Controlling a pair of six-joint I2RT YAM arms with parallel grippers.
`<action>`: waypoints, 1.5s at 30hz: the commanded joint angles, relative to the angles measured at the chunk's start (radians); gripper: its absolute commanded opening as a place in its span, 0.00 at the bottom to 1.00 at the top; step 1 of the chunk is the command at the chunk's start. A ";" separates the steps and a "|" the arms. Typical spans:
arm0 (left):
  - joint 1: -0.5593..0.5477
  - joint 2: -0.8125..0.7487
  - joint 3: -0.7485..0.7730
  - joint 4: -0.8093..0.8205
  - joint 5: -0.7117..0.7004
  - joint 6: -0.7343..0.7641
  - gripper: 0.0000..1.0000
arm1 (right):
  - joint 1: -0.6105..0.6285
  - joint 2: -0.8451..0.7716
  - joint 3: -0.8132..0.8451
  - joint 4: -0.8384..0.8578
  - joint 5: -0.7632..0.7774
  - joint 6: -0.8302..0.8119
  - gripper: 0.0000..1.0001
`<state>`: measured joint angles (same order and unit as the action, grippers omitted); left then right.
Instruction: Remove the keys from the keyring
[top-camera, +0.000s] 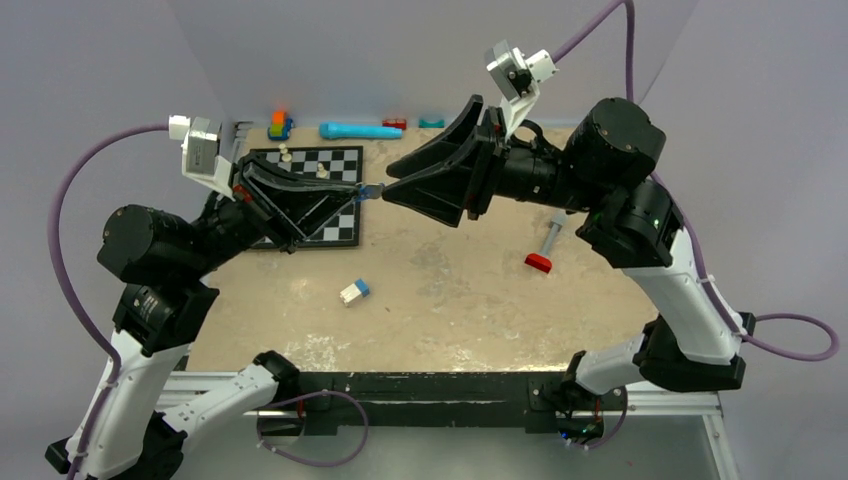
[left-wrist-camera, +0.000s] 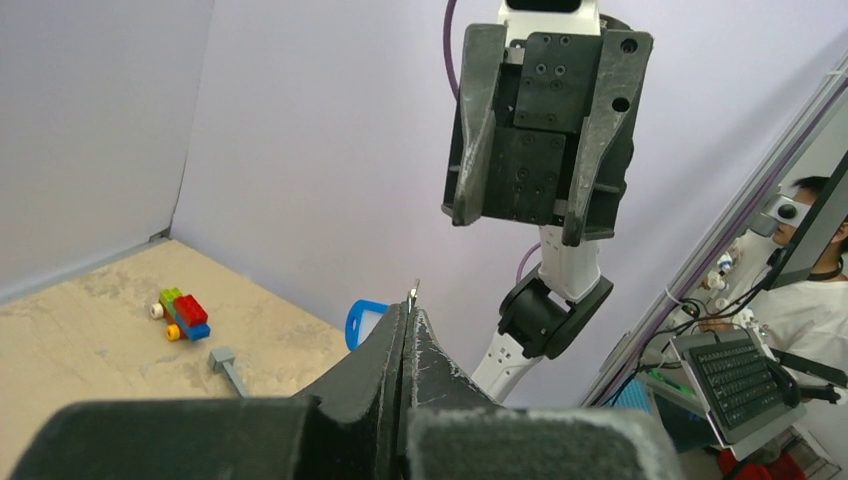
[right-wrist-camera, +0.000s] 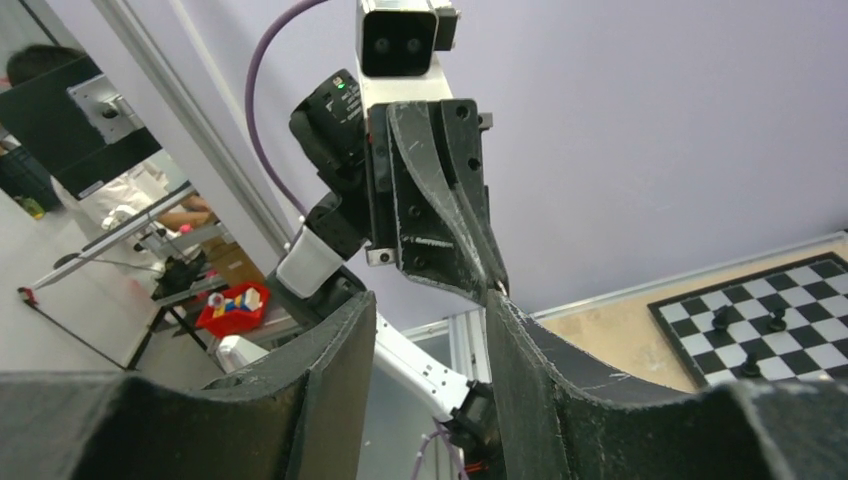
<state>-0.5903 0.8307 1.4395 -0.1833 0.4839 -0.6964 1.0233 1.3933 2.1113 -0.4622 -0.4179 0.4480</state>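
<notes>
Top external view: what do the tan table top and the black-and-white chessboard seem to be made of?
The tan table top looks like matt wood or composite board: its surface is mottled, with pale, worn patches. The black-and-white chessboard looks like a rigid board, probably plastic, with a thick black frame. Its exact material stays uncertain.
</notes>
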 joint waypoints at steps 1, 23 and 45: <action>-0.002 0.008 0.046 -0.010 0.036 0.006 0.00 | 0.003 0.045 0.120 -0.103 0.052 -0.072 0.49; -0.002 0.020 0.059 0.019 0.054 -0.013 0.00 | 0.004 0.073 0.064 -0.091 -0.005 -0.053 0.25; -0.002 0.008 0.059 -0.086 0.035 0.038 0.36 | 0.004 0.022 -0.008 -0.059 0.004 -0.035 0.00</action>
<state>-0.5903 0.8471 1.4635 -0.2157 0.5198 -0.6956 1.0229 1.4586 2.1181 -0.5381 -0.4122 0.4072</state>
